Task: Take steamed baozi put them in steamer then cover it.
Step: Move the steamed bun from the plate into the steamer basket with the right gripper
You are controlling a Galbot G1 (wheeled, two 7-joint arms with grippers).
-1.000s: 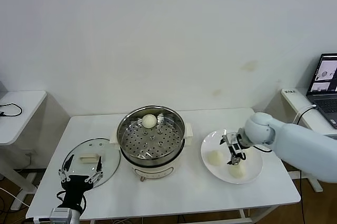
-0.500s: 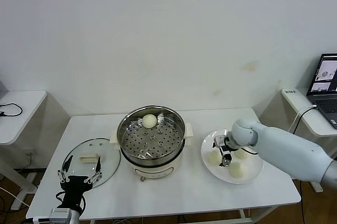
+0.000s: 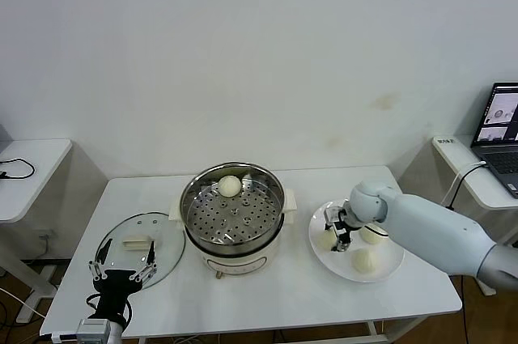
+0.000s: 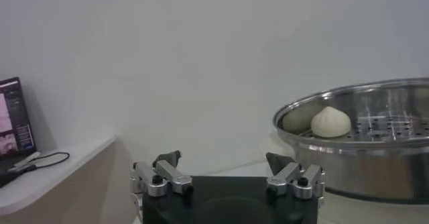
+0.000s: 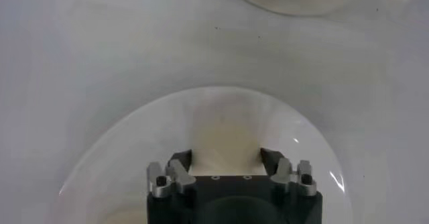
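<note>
A white table (image 3: 267, 295) carries everything. Near its middle stands the steamer (image 3: 232, 213), a shiny steel basket with a perforated bottom set in a cream-white pot base. One steamed baozi (image 3: 230, 186) lies inside it against the far wall; the left wrist view shows the same bun (image 4: 330, 122) resting on the holed floor by the rim (image 4: 348, 145).

To the left of the steamer, flat on the table, lies the cover (image 3: 139, 248), a clear glass lid with a metal rim and a cream rectangular handle on top. It lies just beside the pot base.

To the right of the steamer sits a white plate (image 3: 380, 267) holding three buns: one on its left side, one on the far right side (image 3: 373, 235) and one on the near side (image 3: 364, 261).

The right arm reaches in from the right across the plate, and the right gripper (image 3: 333, 231) is down over the left bun (image 3: 326, 239). In the right wrist view its fingers (image 5: 179, 159) stand on either side of that bun (image 5: 224, 138) and close against it, pinching it while it rests on the plate (image 5: 87, 172).

The left gripper (image 3: 123, 267) hangs at the near left edge of the table, over the near rim of the cover, its fingers (image 4: 169, 159) spread wide with nothing between them.
</note>
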